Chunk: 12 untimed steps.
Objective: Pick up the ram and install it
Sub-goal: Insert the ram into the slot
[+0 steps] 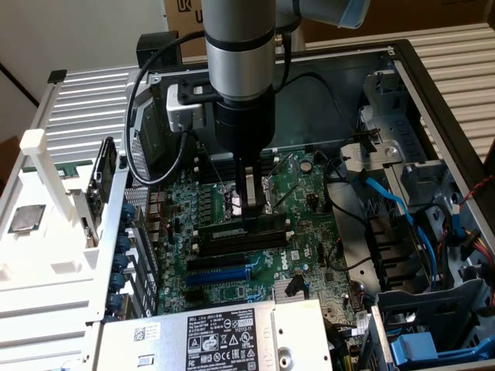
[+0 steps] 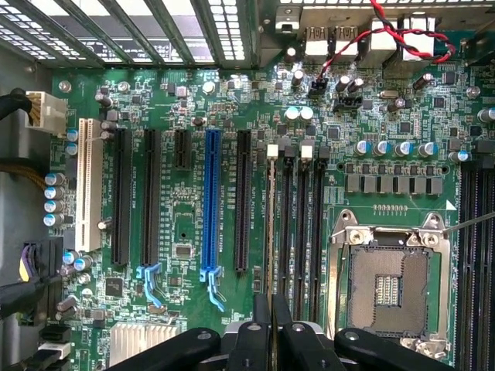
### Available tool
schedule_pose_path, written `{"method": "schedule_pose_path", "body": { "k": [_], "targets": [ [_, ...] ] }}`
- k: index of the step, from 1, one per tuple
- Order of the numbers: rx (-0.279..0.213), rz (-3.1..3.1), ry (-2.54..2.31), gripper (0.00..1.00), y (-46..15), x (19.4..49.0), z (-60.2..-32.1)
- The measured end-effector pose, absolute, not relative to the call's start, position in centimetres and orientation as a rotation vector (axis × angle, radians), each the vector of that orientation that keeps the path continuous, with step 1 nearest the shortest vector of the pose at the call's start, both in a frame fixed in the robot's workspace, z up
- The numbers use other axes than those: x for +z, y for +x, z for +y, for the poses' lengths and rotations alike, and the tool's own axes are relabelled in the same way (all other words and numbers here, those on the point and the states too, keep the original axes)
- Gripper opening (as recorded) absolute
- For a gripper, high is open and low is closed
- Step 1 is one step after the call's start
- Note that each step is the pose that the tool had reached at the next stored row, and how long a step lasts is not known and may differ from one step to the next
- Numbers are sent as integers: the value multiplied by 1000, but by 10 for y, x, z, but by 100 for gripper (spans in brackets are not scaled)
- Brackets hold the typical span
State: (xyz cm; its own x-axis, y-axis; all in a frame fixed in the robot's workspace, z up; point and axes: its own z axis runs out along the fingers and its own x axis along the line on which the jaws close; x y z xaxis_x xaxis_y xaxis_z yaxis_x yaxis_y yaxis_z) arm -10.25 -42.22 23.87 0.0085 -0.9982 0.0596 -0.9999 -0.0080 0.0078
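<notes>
Motherboard (image 2: 193, 116) beneath, the hand (image 2: 271, 313) pinches the ram (image 2: 269, 232) at black memory slots (image 2: 302, 232), CPU socket (image 2: 390, 286) beside.

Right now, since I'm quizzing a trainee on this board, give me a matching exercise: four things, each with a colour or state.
Things: 1 long expansion slot; 2 CPU socket; 3 twisted wire pair; 4 ram.
Colours or states: a red and black; b held in the gripper, at the memory slots; c blue; d empty, metal-framed.
Pairs: 1-c; 2-d; 3-a; 4-b.
</notes>
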Motion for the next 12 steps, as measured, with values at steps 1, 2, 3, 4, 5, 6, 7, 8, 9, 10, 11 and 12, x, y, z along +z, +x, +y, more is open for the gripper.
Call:
{"method": "schedule_pose_path", "body": {
  "k": [1, 2, 3, 4, 5, 6, 7, 8, 9, 10, 11, 12],
  "targets": [
    [56, -2178, 2196, 13, -102, 238, -422],
    [55, -2177, 2195, 13, -103, 238, -422],
    [54, -2177, 2195, 13, -103, 238, -422],
    [53, -2176, 2194, 13, -103, 237, -422],
    [52, -2176, 2194, 13, -103, 237, -422],
    [51, -2175, 2194, 13, -103, 237, -422],
    [50, -2175, 2193, 13, -103, 237, -422],
    [49, -2174, 2193, 13, -103, 237, -422],
    [48, -2174, 2193, 13, -103, 237, -422],
    [48, -2174, 2192, 13, -103, 237, -422],
    [48, -2174, 2192, 13, -103, 236, -422],
    [47, -2173, 2192, 13, -103, 236, -422]
  ]
}}
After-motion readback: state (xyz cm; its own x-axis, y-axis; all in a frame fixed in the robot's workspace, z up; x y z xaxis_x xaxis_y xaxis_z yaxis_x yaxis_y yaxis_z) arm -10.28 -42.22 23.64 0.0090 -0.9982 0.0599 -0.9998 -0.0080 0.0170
